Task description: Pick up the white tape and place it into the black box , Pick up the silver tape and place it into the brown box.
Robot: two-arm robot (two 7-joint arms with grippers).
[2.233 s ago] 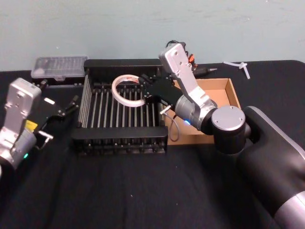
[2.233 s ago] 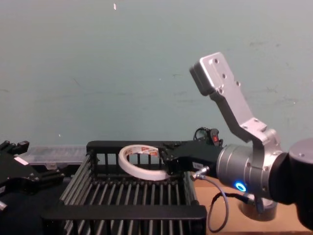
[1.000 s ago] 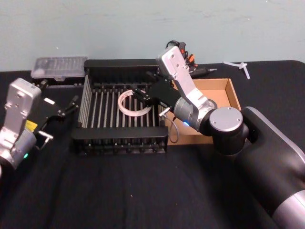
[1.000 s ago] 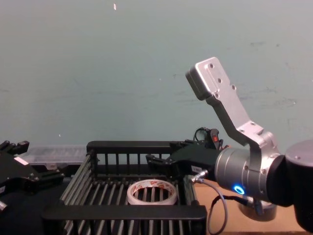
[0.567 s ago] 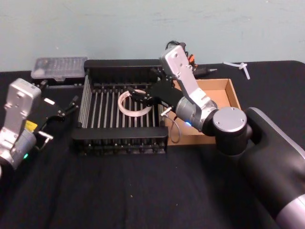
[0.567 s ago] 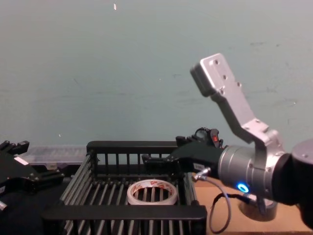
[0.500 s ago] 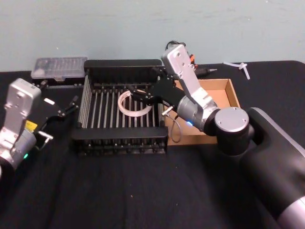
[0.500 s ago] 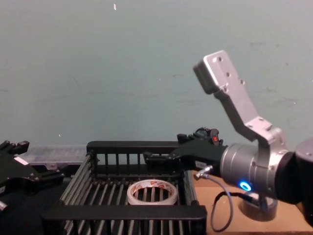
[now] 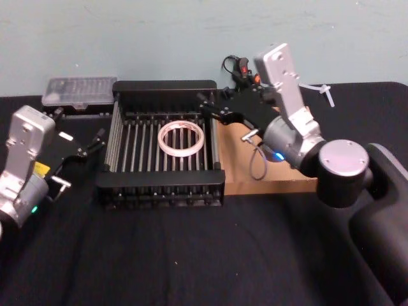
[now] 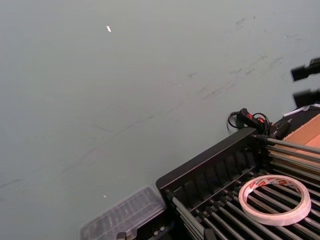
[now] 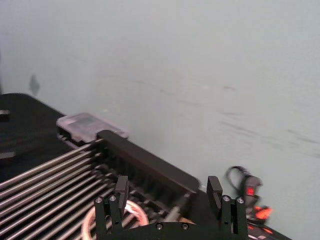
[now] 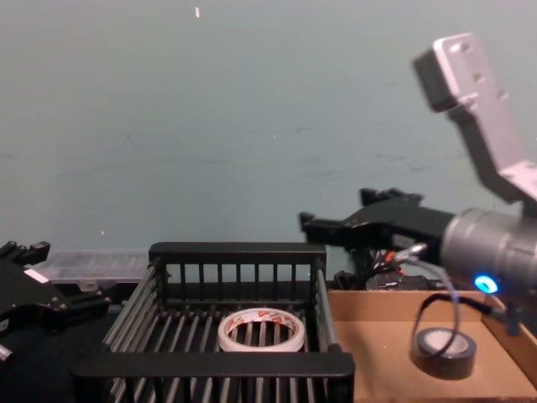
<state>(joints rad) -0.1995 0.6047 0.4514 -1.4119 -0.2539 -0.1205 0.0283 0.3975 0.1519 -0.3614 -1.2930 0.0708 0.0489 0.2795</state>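
A: Where's the white tape (image 9: 182, 138)?
B: Flat in the black box (image 9: 164, 183), frame centre; the empty, spread right hand (image 9: 209, 110) hovers upper right of it
A: Silver tape (image 12: 442, 352)?
B: Lower right, in the brown box (image 12: 382, 353)

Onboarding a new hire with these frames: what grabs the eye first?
The thin white tape ring with red print lies flat on the barred floor of the black slatted plastic crate. The open right gripper hangs over the crate's right rim. A small silver-grey tape roll sits in the shallow tan cardboard box.
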